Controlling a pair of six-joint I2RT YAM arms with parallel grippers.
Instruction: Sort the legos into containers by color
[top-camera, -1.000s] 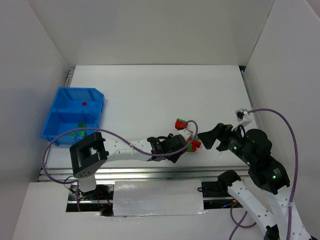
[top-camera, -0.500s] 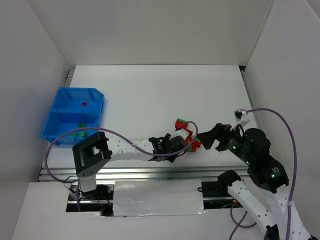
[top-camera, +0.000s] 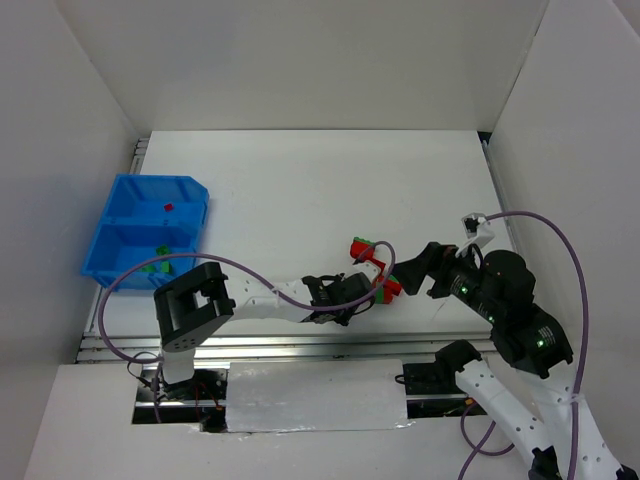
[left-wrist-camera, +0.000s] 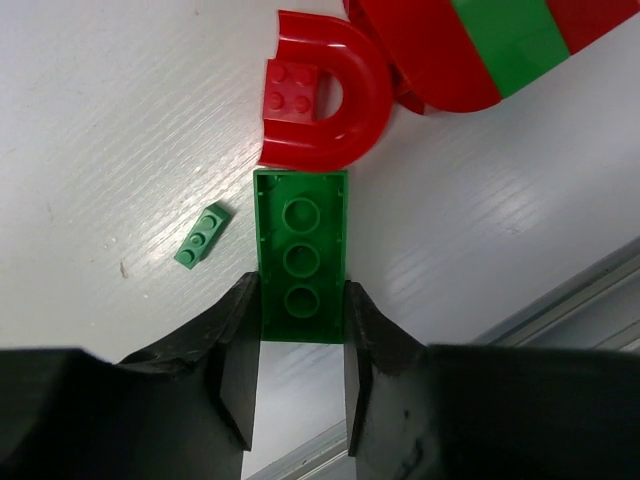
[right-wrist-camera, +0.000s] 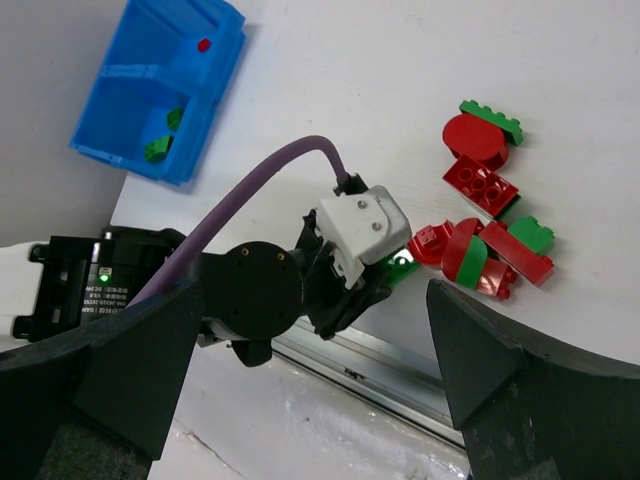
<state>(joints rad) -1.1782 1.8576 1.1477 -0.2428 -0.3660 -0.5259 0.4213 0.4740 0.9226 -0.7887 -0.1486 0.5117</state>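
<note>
**Left jaws pinch a green brick at the near edge; bin well off to the left**

The left gripper (left-wrist-camera: 300, 300) was low over the table, its two fingers pressed against the long sides of a green brick (left-wrist-camera: 300, 235) with three hollow underside tubes showing. They met only the brick's near end, and most of its length stuck out beyond the fingertips. The brick looked to be lying flat on the table, not yet lifted. Its far end touched a red arch (left-wrist-camera: 335, 115), and a small green brick (left-wrist-camera: 203, 235) lay apart on its left. The right gripper (top-camera: 418, 270) hung high above the table with its jaws spread as wide as they go, holding nothing.

The blue bin (top-camera: 130, 200) sat well apart at the table's left edge. A red piece (top-camera: 168, 207) lay in its far compartment and green pieces (top-camera: 155, 265) in its near one, so this brick probably belonged in the near one.

The brick was likely very light, hard and stiff, with smooth, glossy walls. A firm squeeze should not hurt it, but slick plastic held only at one end could swivel between the pads or shoot out. A hold nearer the middle of the long sides would probably be steadier. Lifting straight up should keep the red arch from being dragged along.
</note>
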